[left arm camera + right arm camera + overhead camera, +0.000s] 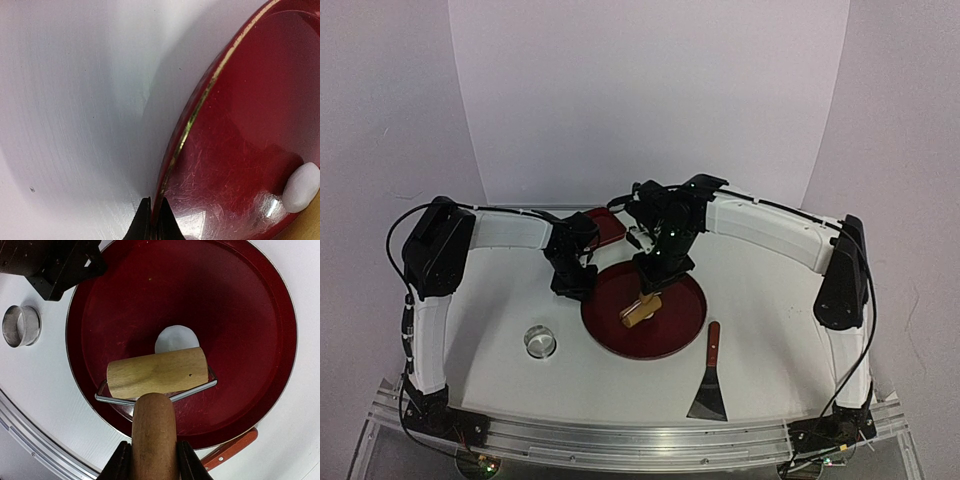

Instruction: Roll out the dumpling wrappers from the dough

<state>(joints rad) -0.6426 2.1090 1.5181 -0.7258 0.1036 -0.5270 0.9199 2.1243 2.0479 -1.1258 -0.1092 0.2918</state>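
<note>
**Wooden roller [157, 372] gripped by its handle in the right claw [154, 462], barrel set over the near edge of the dough [175, 338].**

The dough is noted as a flat, roundish white piece near the middle of the round red tray [240, 315], with its near edge covered by the roller barrel. The left claw [154, 222] is closed on the tray's left rim, and the gold-edged lip is pinched between its fingertips. A metal ring cutter [540, 342] is seen standing on the desk [760, 330] to the left of the tray, apart from it. A scraper [710, 375] with a red handle is laid on the desk just off the tray's near right edge, its blade towards the arm bases. A small red dish [608, 225] is partly hidden behind the arms at the tray's far side.
</note>
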